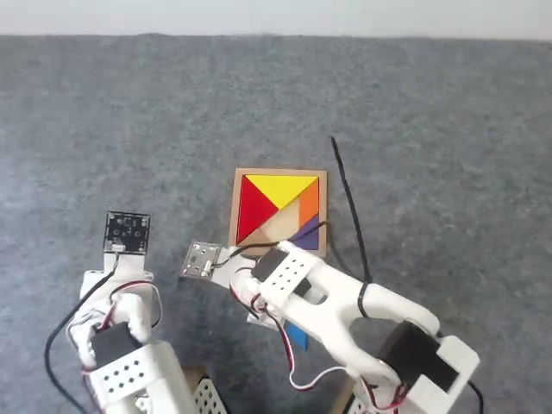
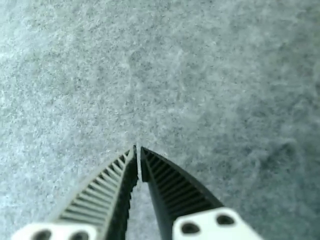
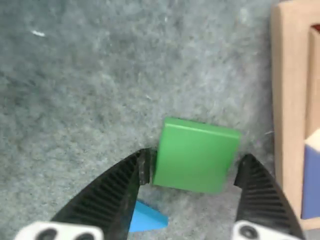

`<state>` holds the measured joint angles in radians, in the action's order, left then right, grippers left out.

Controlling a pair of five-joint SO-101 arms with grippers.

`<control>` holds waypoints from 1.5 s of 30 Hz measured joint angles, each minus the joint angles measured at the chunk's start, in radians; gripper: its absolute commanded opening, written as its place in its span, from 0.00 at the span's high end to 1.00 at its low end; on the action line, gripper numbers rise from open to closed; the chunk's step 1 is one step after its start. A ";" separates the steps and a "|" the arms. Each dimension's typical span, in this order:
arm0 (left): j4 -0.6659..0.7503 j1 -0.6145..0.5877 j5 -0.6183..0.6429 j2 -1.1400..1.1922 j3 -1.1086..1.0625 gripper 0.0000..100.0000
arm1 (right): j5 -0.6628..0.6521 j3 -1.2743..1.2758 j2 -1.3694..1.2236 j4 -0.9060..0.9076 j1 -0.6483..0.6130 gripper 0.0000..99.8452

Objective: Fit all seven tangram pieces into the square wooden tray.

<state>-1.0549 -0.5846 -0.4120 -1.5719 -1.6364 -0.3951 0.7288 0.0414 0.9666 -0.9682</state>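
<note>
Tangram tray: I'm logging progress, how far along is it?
Done: yellow piece, red piece, orange piece and purple piece lie in the wooden tray. In hand: the right gripper, open, straddles the green square on the carpet beside the tray. Left: that square and the blue piece near it. The tray has a bare gap.

Grey felt-like table cover (image 1: 155, 112), evenly lit, pale plain wall (image 1: 276, 15) along the far edge

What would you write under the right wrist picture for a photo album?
Right gripper straddles a green square piece on grey carpet, blue piece and wooden tray nearby.
</note>
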 measured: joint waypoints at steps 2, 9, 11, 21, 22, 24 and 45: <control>0.000 0.000 0.000 0.002 0.000 0.99 | 0.000 0.000 0.000 0.000 0.002 0.84; 0.000 0.003 0.000 0.002 0.000 0.99 | 0.000 -0.003 0.002 -0.002 0.037 0.87; 0.000 0.003 0.000 0.002 0.000 0.99 | 0.000 -0.003 0.005 -0.002 0.037 0.89; 0.000 0.031 0.000 0.002 0.000 0.99 | 0.064 0.000 0.272 0.089 0.040 0.94; 0.000 0.029 0.000 0.002 0.000 0.99 | 0.075 0.000 0.304 0.089 0.041 0.94; 0.000 0.038 0.000 0.002 0.000 0.99 | 0.086 0.000 0.353 0.089 0.055 0.94; 0.000 0.038 0.000 0.002 0.000 0.99 | 0.232 -0.465 -0.198 0.064 0.276 0.94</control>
<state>-1.0549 -0.5462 -0.4120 -1.5704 -1.6364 -0.1634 0.2639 -0.1565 1.0311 -0.6920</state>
